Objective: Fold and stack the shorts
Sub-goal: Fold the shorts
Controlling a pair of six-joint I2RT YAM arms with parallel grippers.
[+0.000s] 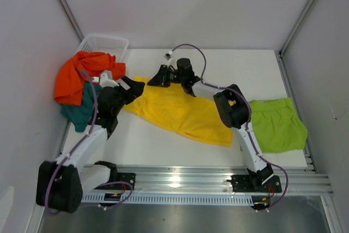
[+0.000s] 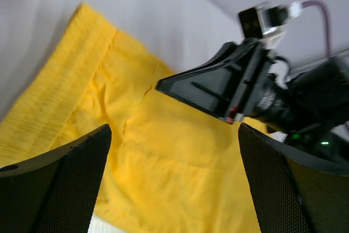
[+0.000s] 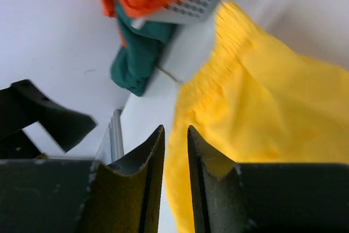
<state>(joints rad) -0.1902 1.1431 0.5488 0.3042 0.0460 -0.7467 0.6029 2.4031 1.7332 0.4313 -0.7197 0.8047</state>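
Now our right gripper (image 3: 174, 133) and left gripper (image 2: 173, 140) hang empty over the yellow shorts (image 1: 180, 114).
We see the right's jaws parted only narrowly, the left's spread wide; the yellow pair lies mid-table, lime green shorts (image 1: 278, 125) flat to the right, orange shorts (image 1: 82, 75) heaped on the white mesh basket (image 1: 109, 43), teal shorts (image 1: 79, 111) below.
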